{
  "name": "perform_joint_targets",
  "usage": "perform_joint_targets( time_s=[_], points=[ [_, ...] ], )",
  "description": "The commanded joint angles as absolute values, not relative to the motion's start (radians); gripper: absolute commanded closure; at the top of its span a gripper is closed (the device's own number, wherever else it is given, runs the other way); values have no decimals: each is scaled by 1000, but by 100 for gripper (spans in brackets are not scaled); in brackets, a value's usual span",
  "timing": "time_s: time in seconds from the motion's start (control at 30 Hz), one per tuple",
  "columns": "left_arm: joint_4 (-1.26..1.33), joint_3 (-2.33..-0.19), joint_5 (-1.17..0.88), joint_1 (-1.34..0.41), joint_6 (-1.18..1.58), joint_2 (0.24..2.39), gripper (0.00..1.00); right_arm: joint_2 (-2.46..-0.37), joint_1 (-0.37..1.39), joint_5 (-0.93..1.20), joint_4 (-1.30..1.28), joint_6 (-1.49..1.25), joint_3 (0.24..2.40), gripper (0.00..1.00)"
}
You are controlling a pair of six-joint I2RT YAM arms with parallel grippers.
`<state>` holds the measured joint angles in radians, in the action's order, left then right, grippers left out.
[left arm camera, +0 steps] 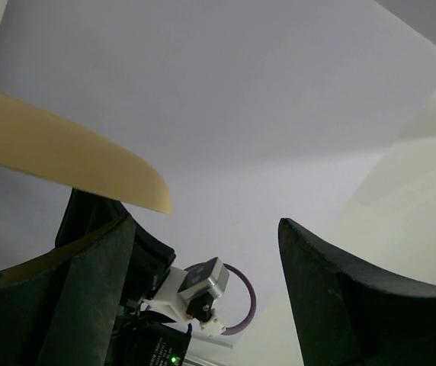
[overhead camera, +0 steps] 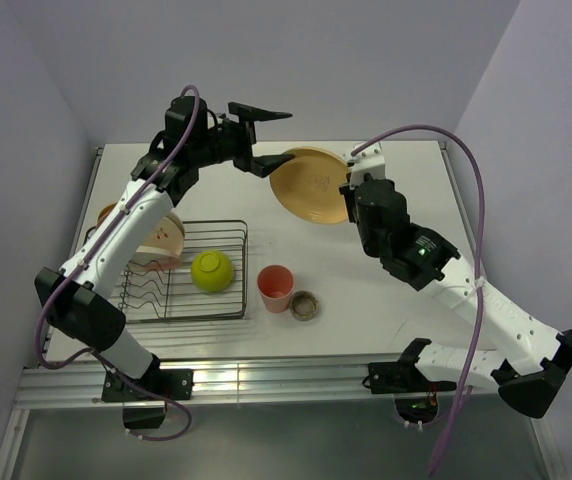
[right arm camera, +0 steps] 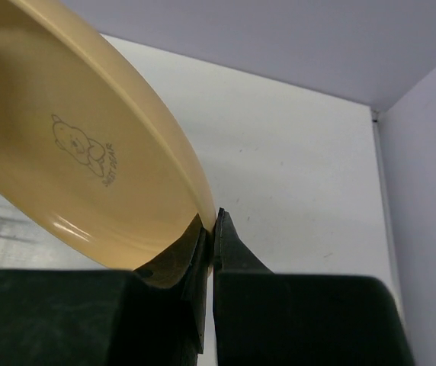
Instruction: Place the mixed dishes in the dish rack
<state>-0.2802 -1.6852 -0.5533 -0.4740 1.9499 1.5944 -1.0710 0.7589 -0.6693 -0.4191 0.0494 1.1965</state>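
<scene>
Overhead cam — wrist cams close-up

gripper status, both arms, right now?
left gripper: open, holding nothing.
right gripper: shut on the rim of the yellow-orange plate.

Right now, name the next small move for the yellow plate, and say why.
Probably ease the open left gripper toward the yellow plate until its rim sits well between the fingers. The right gripper pinches the opposite rim, holding the plate in the air, and the near rim barely reaches the left gripper's gap.
</scene>
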Motion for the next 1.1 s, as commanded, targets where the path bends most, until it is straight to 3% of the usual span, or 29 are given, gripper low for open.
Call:
perform_joint_targets(
  time_s=[0.0, 0.5, 0.7, 0.8, 0.9, 0.93, 1.03, 1.07],
  points=[
    [-354, -1691, -580, -476, 1936, 1562, 18, -1046, 807, -805, -290, 143, 1187, 100],
    [-520, -1770, -626, -466, 1824, 1637, 18, -1019, 1031, -997, 53, 498, 1048, 100],
    [-601, -1769, -632, -466, 1769, 1638, 25, -1020, 1111, -1051, 275, 704, 971, 100],
    [-638, -1753, -647, -466, 1746, 1635, 32, -1032, 1137, -1066, 372, 788, 936, 100],
    [-603, -1715, -652, -466, 1755, 1618, 49, -1040, 1161, -1066, 448, 843, 907, 100],
    [-595, -1709, -652, -468, 1756, 1614, 60, -1039, 1167, -1065, 462, 853, 902, 100],
    [-592, -1692, -666, -469, 1752, 1614, 69, -1043, 1180, -1057, 486, 867, 903, 100],
    [-591, -1686, -670, -472, 1752, 1612, 77, -1048, 1180, -1055, 498, 874, 908, 100]
  ],
)
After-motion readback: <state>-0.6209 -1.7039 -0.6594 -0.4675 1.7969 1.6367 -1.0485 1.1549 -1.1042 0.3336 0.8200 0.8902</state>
